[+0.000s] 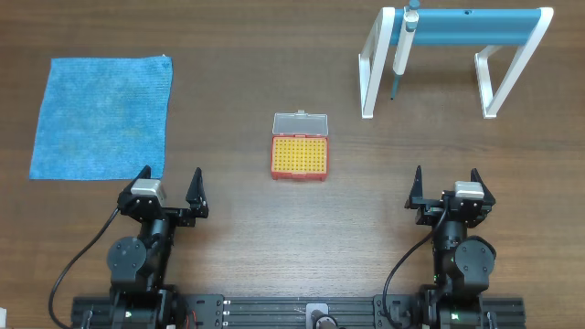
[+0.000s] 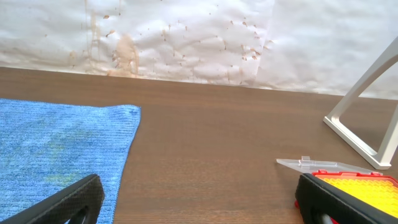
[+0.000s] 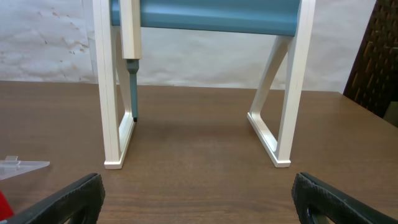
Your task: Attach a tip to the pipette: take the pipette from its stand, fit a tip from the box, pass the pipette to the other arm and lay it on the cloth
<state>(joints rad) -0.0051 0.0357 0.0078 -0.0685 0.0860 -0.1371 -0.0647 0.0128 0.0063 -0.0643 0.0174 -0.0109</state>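
Both arms sit back at their bases, and nothing is in hand. The left gripper (image 1: 172, 174) has its fingers spread wide and empty, just short of the blue cloth (image 1: 102, 117). The right gripper (image 1: 446, 174) is spread the same way, facing the white stand (image 1: 369, 78) across open table (image 1: 228, 73).

The pipette (image 1: 403, 46) hangs upright from the stand's blue bar, at the end nearer the tip box (image 1: 299, 157), close beside one white leg. Its slim dark nose points down, clear of the table.

By the look of it, this is a light, rigid plastic tool, smooth and a bit slippery, so a firm squeeze shouldn't hurt it. I'd take it by the thicker pale barrel just under the bar, not by that thin lower shaft, which has to be bare to seat a tip. The leg beside it leaves little room for a finger on that side.

The box lies open midway between the arms, lid folded back, yellow rack showing. The tips look small and featherlight.
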